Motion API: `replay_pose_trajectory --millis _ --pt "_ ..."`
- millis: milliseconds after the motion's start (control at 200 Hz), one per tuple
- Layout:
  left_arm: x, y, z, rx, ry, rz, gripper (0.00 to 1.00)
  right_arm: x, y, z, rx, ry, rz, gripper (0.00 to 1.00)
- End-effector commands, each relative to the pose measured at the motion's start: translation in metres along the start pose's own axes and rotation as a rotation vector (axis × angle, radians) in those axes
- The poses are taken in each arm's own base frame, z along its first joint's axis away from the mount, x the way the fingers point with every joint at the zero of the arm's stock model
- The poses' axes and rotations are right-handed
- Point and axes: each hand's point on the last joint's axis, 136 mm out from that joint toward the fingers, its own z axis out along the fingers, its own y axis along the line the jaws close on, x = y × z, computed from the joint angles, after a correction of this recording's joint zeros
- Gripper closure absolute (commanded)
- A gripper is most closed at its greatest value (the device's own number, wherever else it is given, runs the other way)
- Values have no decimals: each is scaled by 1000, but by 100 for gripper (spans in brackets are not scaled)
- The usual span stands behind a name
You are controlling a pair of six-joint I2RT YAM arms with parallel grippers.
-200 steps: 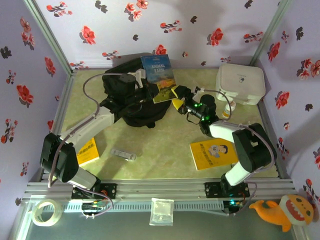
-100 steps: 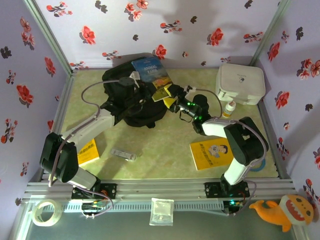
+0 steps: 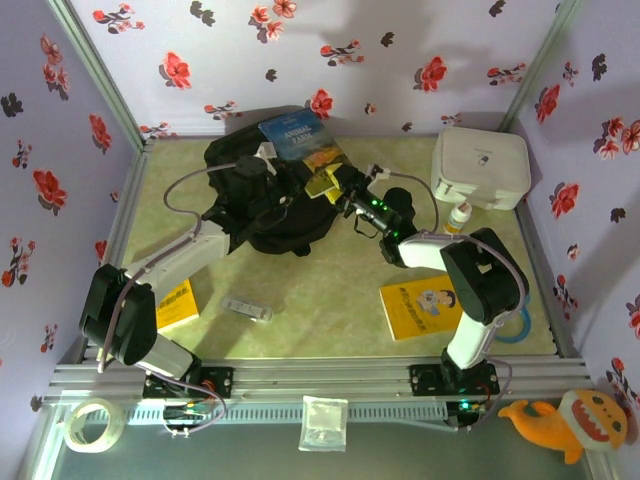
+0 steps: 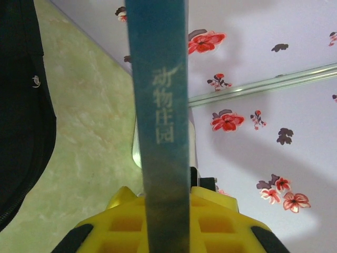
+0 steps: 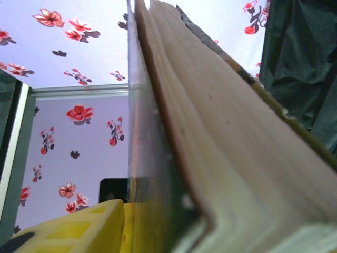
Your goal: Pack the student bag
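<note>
Left gripper clamps the blue book (image 3: pixel 298 140) by its spine, tilted over the student bag (image 3: pixel 272 222).

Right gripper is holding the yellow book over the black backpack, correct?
No. The right gripper is closing on the blue book, not the yellow one, over the black backpack; the top view shows it. The yellow book lies flat near that arm's base.

The bag (image 3: pixel 295 228) is black. The book (image 3: pixel 300 142) has a blue cover; its spine carries pale characters. The fingers (image 4: pixel 221 224) are yellow. The walls (image 3: pixel 400 40) are lilac with red and black flowers. The table (image 3: pixel 330 290) is marbled pale green. The case (image 3: pixel 480 165) is white.
</note>
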Motion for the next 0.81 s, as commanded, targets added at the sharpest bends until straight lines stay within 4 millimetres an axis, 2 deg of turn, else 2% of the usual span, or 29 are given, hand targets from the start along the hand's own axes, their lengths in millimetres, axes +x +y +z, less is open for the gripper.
replay_pose_trajectory --millis 0,120,210,350,500,585,800 --pt "-17 -35 -13 117 -70 8 100 -2 29 2 -74 -22 -59 54" --pt "-17 -28 -15 97 -68 -3 99 -3 37 -2 -76 -46 -101 71" --pt "-17 -19 -17 72 -69 -6 88 -5 38 -7 -43 -68 -141 82" --pt "-16 11 -27 -40 -61 52 52 -14 34 -24 66 -114 -241 90" --pt "-11 51 -48 -247 5 290 19 -29 28 -53 235 -154 -367 92" --pt "-6 65 -59 -341 93 496 11 -36 23 -72 342 -172 -437 92" --pt "13 91 -70 -446 379 947 5 -51 13 -113 529 -223 -528 91"
